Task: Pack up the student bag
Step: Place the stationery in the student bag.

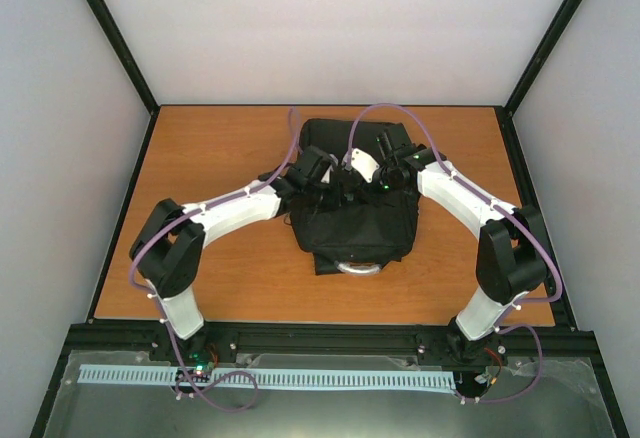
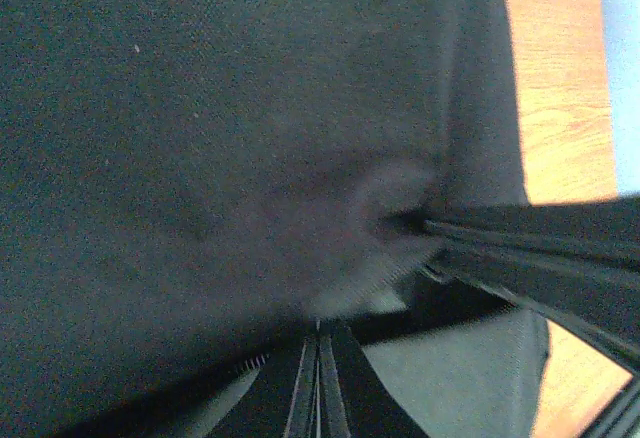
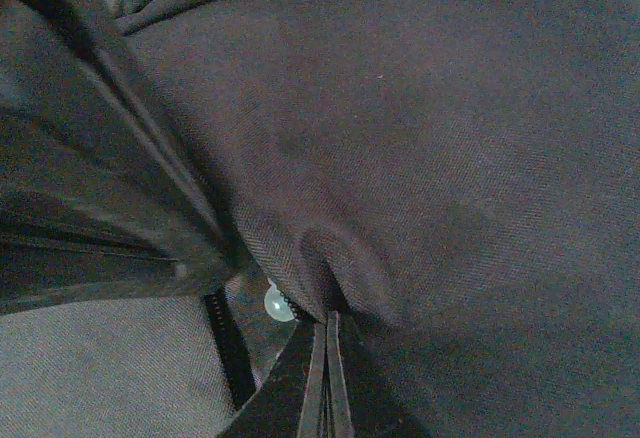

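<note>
Two closed-finger pinches gripped the student bag (image 1: 350,230), your left and right grippers close together near its middle; zipping probably remained.

Bright overhead view; dim, seemingly blurred close-ups.

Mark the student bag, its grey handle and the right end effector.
student bag (image 1: 355,226): top external, front fabric panel.
grey handle (image 1: 358,269): top external, middle of its curve.
right end effector (image 3: 325,320): right wrist, between the shut fingertips, at the fabric fold.
</note>
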Controlling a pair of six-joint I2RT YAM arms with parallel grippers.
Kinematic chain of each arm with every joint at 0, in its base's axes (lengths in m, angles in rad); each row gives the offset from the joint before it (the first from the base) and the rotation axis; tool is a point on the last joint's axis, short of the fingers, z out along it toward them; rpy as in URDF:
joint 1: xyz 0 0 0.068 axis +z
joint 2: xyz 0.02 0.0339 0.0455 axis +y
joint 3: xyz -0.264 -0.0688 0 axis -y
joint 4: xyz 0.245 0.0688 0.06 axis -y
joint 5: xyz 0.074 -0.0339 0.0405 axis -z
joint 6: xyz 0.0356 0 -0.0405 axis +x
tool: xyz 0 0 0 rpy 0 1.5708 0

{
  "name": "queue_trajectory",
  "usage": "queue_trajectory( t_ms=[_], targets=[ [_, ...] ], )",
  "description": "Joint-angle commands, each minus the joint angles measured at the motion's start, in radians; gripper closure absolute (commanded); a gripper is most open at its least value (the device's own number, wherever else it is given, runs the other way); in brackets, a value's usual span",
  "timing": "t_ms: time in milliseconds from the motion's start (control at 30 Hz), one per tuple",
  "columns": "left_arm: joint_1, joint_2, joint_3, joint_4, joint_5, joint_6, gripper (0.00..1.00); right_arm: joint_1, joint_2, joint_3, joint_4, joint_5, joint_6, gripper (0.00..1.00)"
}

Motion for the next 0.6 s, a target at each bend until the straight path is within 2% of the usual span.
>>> queue_trajectory(
  t_ms=[0,100,167,200,333,367,433,567],
  targets=[
    [0.015,-0.113,-0.005,-0.096,0.07,0.114,0.92,0.008,-0.019,-0.017,-0.02,-0.055,0.013,0.97],
    [0.014,-0.172,-0.025,-0.2,0.071,0.177,0.83,0.008,-0.017,-0.016,-0.021,-0.057,0.014,0.97],
    [0.015,-0.217,-0.043,-0.254,0.042,0.204,0.73,0.008,-0.016,-0.015,-0.024,-0.058,0.014,0.96],
    [0.017,-0.239,-0.049,-0.274,0.023,0.211,0.68,0.007,-0.015,-0.013,-0.027,-0.059,0.014,0.92],
    [0.051,-0.3,-0.07,-0.324,-0.039,0.196,0.48,0.008,-0.013,0.003,-0.064,-0.09,-0.006,0.59],
    [0.064,-0.306,-0.073,-0.33,-0.048,0.186,0.43,0.008,-0.012,0.013,-0.083,-0.108,-0.012,0.55],
    [0.096,-0.313,-0.083,-0.335,-0.062,0.157,0.36,0.008,-0.013,0.045,-0.119,-0.146,-0.019,0.51],
    [0.175,-0.332,-0.147,-0.264,-0.023,0.102,0.29,0.008,-0.011,0.107,-0.179,-0.171,-0.012,0.5]
  ],
)
